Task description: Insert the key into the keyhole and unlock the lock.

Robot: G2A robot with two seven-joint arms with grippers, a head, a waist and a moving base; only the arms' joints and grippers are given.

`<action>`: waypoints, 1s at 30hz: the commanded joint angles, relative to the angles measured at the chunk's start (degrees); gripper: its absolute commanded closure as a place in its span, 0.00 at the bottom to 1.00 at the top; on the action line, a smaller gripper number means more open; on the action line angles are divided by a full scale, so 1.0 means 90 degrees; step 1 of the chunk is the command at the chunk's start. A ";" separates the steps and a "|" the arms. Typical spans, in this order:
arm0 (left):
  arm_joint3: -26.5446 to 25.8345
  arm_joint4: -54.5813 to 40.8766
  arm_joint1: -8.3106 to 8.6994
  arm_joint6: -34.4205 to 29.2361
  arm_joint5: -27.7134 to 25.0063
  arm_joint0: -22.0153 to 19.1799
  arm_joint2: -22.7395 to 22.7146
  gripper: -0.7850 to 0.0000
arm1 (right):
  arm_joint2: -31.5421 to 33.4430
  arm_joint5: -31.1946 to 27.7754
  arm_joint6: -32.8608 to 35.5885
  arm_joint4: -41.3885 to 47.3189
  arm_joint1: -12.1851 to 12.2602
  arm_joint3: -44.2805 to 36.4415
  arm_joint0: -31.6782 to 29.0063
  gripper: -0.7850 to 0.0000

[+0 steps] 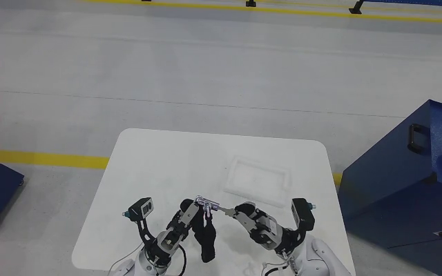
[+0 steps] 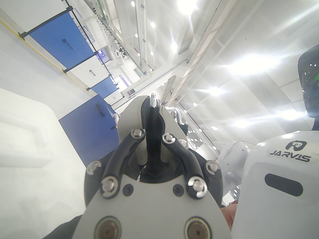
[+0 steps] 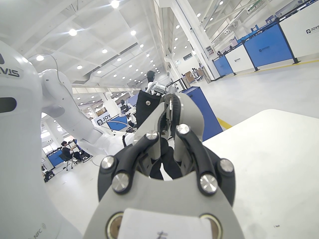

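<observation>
My left gripper (image 1: 198, 205) is pinched fully shut on the lock (image 1: 206, 203). In the left wrist view its fingers (image 2: 129, 123) close on a small ridged silver edge that pokes out past the black pads. In the right wrist view a bright curved shackle (image 3: 156, 88) stands above a dark part. From above the lock looks small and silvery, with a faint pink-purple tint.

My right gripper (image 1: 235, 211) is slightly open, around the key (image 1: 222, 209). I see the key edge-on as a thin flat strip of pale metal (image 3: 170, 105) between the pads, with its free end pointing at the lock.

Both things are held up off the table (image 1: 173, 159), over its near half and about midway between its left and right edges. The two grippers face each other tip to tip. The key's end reaches the lock, but I cannot tell whether it is in the keyhole.

A shallow white tray (image 1: 257, 181) lies farther back, toward the right edge.
</observation>
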 commanded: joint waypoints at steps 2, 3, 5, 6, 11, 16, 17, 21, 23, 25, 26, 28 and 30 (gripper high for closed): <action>0.0000 0.0000 0.0000 0.0000 0.0000 0.0000 0.0000 1.00 | 0.0012 0.0000 -0.0024 -0.0018 0.0010 -0.0023 -0.0031 0.76; 0.0000 0.0000 0.0000 0.0000 0.0000 0.0000 0.0000 1.00 | 0.0021 0.0000 -0.0034 -0.0021 0.0014 -0.0028 -0.0044 0.77; 0.0000 0.0000 0.0000 0.0000 0.0000 0.0000 0.0000 1.00 | 0.0033 0.0000 -0.0050 -0.0034 0.0022 -0.0039 -0.0069 0.80; 0.0000 0.0000 0.0000 0.0000 0.0000 0.0000 0.0000 1.00 | 0.0037 0.0000 -0.0057 -0.0042 0.0026 -0.0042 -0.0082 0.83; 0.0000 0.0000 0.0000 0.0000 0.0000 0.0000 0.0000 1.00 | 0.0059 0.0000 -0.0138 -0.0054 0.0047 -0.0040 -0.0147 1.00; 0.0000 0.0000 0.0000 0.0000 0.0000 0.0000 0.0000 1.00 | 0.0058 0.0000 -0.0195 -0.0082 0.0070 -0.0054 -0.0183 1.00; 0.0000 0.0000 0.0000 0.0000 0.0000 0.0000 0.0000 1.00 | 0.0053 0.0000 -0.0202 -0.0084 0.0075 -0.0055 -0.0183 1.00; 0.0000 0.0000 0.0000 0.0000 0.0000 0.0000 0.0000 1.00 | 0.0022 0.0000 -0.0209 -0.0110 0.0095 -0.0063 -0.0163 1.00; 0.0000 0.0000 0.0000 0.0000 0.0000 0.0000 0.0000 1.00 | 0.0007 0.0000 -0.0208 -0.0114 0.0104 -0.0049 -0.0141 1.00; 0.0000 0.0000 0.0000 0.0000 0.0000 0.0000 0.0000 1.00 | -0.0003 0.0000 -0.0223 -0.0120 0.0112 -0.0036 -0.0118 1.00; 0.0000 0.0000 0.0000 0.0000 0.0000 0.0000 0.0000 1.00 | -0.0009 0.0000 -0.0231 -0.0121 0.0115 -0.0030 -0.0110 1.00; 0.0000 0.0000 0.0000 0.0000 0.0000 0.0000 0.0000 1.00 | -0.0005 0.0000 -0.0244 -0.0129 0.0124 -0.0014 -0.0099 1.00; 0.0000 0.0000 0.0000 0.0000 0.0000 0.0000 0.0000 1.00 | 0.0009 0.0000 -0.0276 -0.0138 0.0134 -0.0016 -0.0109 1.00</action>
